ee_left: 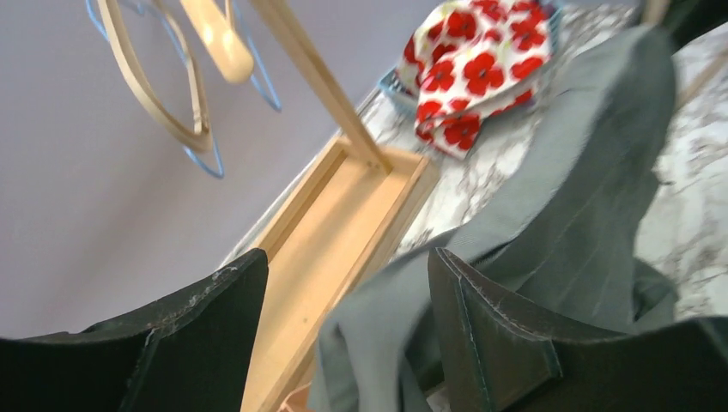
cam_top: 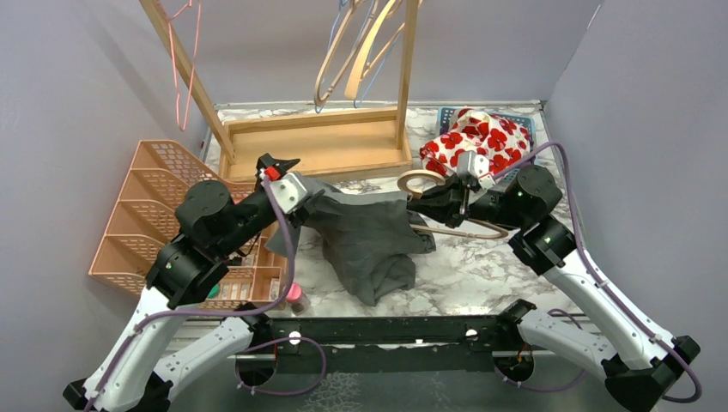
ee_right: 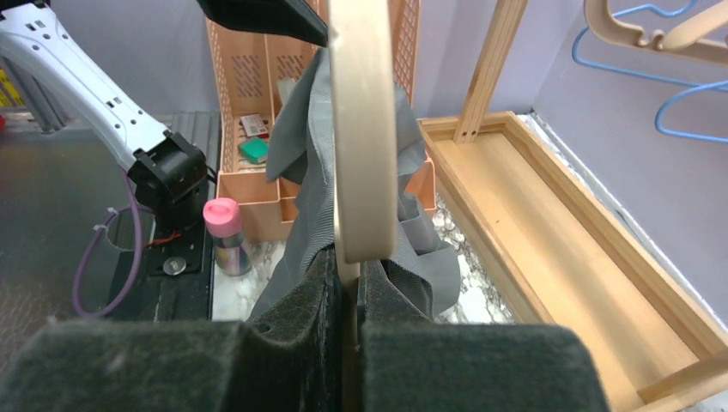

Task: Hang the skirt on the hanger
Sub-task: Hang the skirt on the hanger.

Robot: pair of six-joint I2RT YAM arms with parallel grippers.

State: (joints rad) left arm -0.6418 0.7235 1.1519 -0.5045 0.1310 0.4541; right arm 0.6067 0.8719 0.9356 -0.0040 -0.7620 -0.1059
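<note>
The right pincer (ee_right: 348, 273) clamps the wooden hanger (ee_right: 365, 129). The left pincer (ee_left: 343, 266) stands wide beside the grey skirt (cam_top: 369, 236), which drapes off the hanger over the tabletop's (cam_top: 489, 270) middle. Best keep the hanger level while the left pincer grips the waistband.

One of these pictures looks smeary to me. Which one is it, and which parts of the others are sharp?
Left wrist view: soft all over and tilted, with the grey skirt and flowered cloth smeared. Right wrist view: the near pads and the wooden hanger are fuzzy, while the plastic basket behind is crisper. Top view: even light, sharp, only faint shadows.
</note>
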